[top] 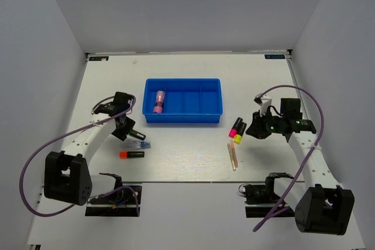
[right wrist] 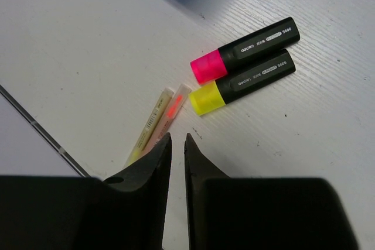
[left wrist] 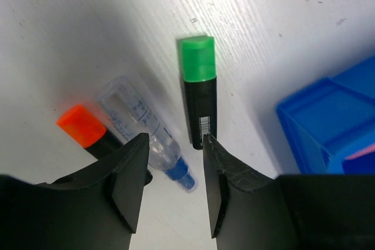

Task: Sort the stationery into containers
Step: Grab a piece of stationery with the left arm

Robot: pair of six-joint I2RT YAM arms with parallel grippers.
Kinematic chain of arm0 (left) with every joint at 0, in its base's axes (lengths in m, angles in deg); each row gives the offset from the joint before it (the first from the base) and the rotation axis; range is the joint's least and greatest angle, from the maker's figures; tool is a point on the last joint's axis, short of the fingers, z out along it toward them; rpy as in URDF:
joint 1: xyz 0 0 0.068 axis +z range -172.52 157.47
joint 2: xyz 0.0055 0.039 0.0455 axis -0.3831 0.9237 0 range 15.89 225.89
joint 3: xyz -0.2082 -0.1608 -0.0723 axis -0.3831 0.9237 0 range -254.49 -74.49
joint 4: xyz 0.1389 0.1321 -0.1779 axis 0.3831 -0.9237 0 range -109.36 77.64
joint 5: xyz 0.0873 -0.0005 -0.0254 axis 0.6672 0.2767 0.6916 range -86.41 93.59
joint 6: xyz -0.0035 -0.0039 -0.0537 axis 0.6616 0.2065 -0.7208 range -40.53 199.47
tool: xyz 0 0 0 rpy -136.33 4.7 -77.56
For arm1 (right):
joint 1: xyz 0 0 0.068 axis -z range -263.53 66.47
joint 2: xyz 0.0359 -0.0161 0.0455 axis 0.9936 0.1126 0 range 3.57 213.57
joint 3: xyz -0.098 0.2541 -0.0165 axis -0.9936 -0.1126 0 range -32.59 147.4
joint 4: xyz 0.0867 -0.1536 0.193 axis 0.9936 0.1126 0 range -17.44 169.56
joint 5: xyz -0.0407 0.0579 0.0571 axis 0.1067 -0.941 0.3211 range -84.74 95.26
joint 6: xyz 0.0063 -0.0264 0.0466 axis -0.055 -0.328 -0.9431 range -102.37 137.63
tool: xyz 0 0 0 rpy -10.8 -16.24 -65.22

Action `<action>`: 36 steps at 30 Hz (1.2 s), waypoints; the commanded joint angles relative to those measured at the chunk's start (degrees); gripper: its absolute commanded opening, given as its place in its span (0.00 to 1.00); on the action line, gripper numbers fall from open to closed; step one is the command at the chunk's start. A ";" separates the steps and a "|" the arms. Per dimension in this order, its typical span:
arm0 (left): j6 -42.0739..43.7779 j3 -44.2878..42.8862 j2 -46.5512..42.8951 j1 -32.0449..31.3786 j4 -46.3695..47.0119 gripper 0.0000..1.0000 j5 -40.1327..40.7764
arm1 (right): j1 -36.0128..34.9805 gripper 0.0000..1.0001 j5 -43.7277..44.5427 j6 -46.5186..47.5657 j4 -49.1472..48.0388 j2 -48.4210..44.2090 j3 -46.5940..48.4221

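Barely started: only the pink tube (top: 158,102) lies in the blue tray (top: 208,100), leftmost compt. Left on the table: green marker (left wrist: 198,95), clear pen (left wrist: 146,139) & orange marker (left wrist: 88,132) under the left gripper (left wrist: 174,140), jaws apart, empty. Pink marker (right wrist: 243,50), yellow marker (right wrist: 246,83) & pale sticks (right wrist: 157,122) lie near the right gripper (right wrist: 176,139), nearly closed, holding nothing. Pink & yellow barrels read "deli", "S600"; green's label is unreadable.

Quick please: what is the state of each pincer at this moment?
Left pincer: open, empty, over the clear pen and green-capped marker.
Right pincer: closed but for a thin gap, empty.
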 commanded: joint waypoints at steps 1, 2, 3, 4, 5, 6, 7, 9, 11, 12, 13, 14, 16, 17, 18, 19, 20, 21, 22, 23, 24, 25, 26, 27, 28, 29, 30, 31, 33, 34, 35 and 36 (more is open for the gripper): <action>-8.04 1.90 1.73 1.54 4.53 0.52 -3.48 | 0.37 0.18 0.28 0.08 -0.45 -0.98 1.44; -8.22 2.25 2.08 1.81 5.06 0.52 -3.40 | 0.37 0.18 0.28 0.17 -0.45 -0.98 1.52; -8.05 2.34 3.56 1.99 6.02 0.52 -3.40 | 0.37 0.18 0.19 0.25 -0.54 -1.16 1.43; -7.61 2.00 4.19 2.07 7.34 0.52 -3.31 | 0.37 0.18 0.28 0.43 -0.45 -1.25 1.35; -7.17 1.82 4.71 2.08 7.70 0.52 -3.31 | 0.37 0.18 0.28 0.52 -0.10 -0.99 1.35; -6.56 1.12 6.55 2.60 7.88 0.54 -3.75 | 0.37 0.18 0.19 0.61 -0.36 -1.07 1.26; -6.12 0.42 7.44 2.69 8.49 0.55 -3.84 | 0.28 0.18 0.19 0.61 -0.36 -0.99 1.35; -5.51 -0.81 9.54 3.13 8.84 0.55 -4.54 | 0.37 0.18 0.11 1.04 -0.37 -0.98 1.17; -5.06 -1.35 10.60 3.31 9.37 0.55 -4.11 | 0.28 0.18 0.02 1.39 -0.19 -0.81 1.17; -4.62 -1.44 11.04 3.39 9.37 0.55 -3.75 | 0.37 0.18 0.19 1.31 -0.28 -0.81 1.17; -4.71 -1.96 12.09 3.48 9.20 0.55 -3.58 | 0.37 0.18 0.19 1.31 -0.10 -0.63 1.17; -4.53 -2.22 12.45 3.66 9.11 0.55 -3.58 | 0.28 0.18 0.19 1.48 -0.10 -0.72 1.17; -4.36 -1.88 13.76 3.74 9.28 0.55 -3.40 | 0.37 0.18 0.19 1.57 -0.19 -0.72 1.17; -4.36 -1.53 13.95 3.83 9.37 0.54 -3.31 | 0.37 0.18 0.28 1.49 -0.19 -0.81 1.17; -4.44 -1.35 14.30 4.18 9.37 0.54 -3.22 | 0.37 0.18 0.19 1.66 -0.10 -0.72 1.26; -4.44 -0.83 14.91 4.18 9.72 0.54 -3.22 | 0.28 0.18 0.11 1.66 -0.10 -0.81 1.17; -4.79 -0.39 15.18 4.36 9.73 0.54 -3.14 | 0.37 0.18 0.11 1.57 -0.01 -0.90 1.17; -4.71 -0.29 15.70 4.71 10.07 0.54 -3.22 | 0.37 0.18 0.37 1.57 -0.19 -0.72 1.17; -4.53 -0.12 16.05 4.71 9.90 0.54 -3.22 | 0.37 0.18 0.20 1.57 0.07 -0.81 1.26; -4.53 -0.20 16.93 4.97 9.64 0.54 -3.31 | 0.37 0.18 0.19 1.66 -0.19 -0.81 1.26; -4.27 -0.47 17.11 5.24 9.55 0.54 -3.22 | 0.37 0.18 0.19 1.49 -0.01 -0.98 1.08; -4.01 -0.82 17.72 5.15 9.38 0.54 -2.96 | 0.28 0.18 0.19 1.66 -0.10 -0.90 1.26; -3.66 -0.82 18.25 5.15 9.11 0.54 -2.87 | 0.37 0.18 0.19 1.57 -0.10 -1.07 1.26; -3.48 -0.99 18.60 5.33 9.02 0.54 -2.87 | 0.46 0.18 0.28 1.49 -0.10 -1.07 1.17; -3.56 -1.08 18.78 5.33 9.11 0.54 -2.79 | 0.46 0.18 0.28 1.49 -0.10 -1.16 1.26; -3.13 -1.08 19.22 5.50 9.20 0.54 -2.78 | 0.46 0.18 0.28 1.49 -0.19 -1.16 1.17; -2.95 -1.52 19.74 5.59 8.94 0.51 -2.87 | 0.46 0.17 0.28 1.40 -0.10 -1.42 1.26; -2.95 -1.61 20.36 5.68 8.85 0.49 -2.79 | 0.37 0.17 0.28 1.48 -0.36 -1.34 1.35; -2.86 -1.87 20.97 5.77 8.50 0.43 -3.13 | 0.46 0.17 0.28 1.40 -0.19 -1.42 1.26; -2.69 -1.88 21.33 5.85 8.50 0.34 -3.57 | 0.37 0.17 0.37 1.31 -0.28 -1.51 1.35; -2.51 -1.96 21.50 6.03 8.50 0.29 -3.66 | 0.37 0.17 0.37 1.31 -0.10 -1.69 1.26; -2.34 -2.22 21.85 6.20 8.50 0.24 -4.01 | 0.46 0.17 0.28 1.22 -0.27 -1.69 1.26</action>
